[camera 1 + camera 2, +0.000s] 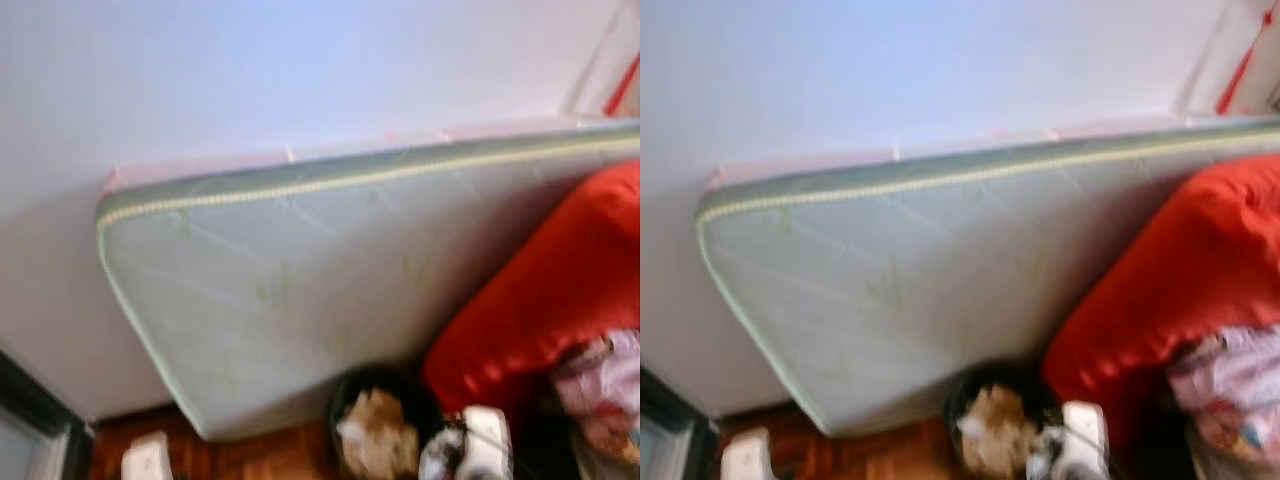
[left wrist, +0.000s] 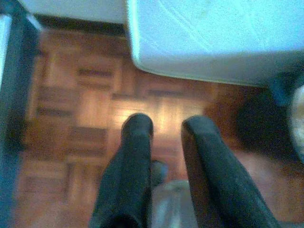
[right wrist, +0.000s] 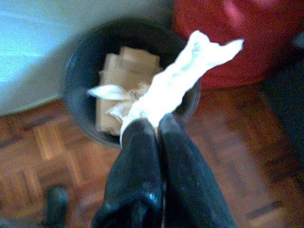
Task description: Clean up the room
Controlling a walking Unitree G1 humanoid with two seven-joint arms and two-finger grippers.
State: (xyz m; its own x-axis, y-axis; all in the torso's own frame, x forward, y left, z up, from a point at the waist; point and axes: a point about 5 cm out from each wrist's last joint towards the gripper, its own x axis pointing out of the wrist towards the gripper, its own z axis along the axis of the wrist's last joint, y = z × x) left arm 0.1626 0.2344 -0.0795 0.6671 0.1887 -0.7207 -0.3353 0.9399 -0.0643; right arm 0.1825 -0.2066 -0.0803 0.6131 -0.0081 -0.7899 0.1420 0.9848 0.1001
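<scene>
My right gripper (image 3: pixel 152 126) is shut on a crumpled white tissue (image 3: pixel 183 71), which it holds just above a round black bin (image 3: pixel 76 66). Brown cardboard and paper scraps (image 3: pixel 123 66) lie inside the bin. In the eye views the bin (image 1: pixel 342 400) stands on the floor at the bottom, between a leaning mattress and a red cushion. My left gripper (image 2: pixel 166 126) is open over bare parquet floor (image 2: pixel 90 104), with nothing between its fingers.
A pale green mattress (image 1: pixel 300 280) leans against the white wall. A big red cushion (image 1: pixel 560 290) sits to the right of the bin, with patterned fabric (image 1: pixel 605 390) in front of it. A dark door frame (image 1: pixel 35 420) stands at the far left.
</scene>
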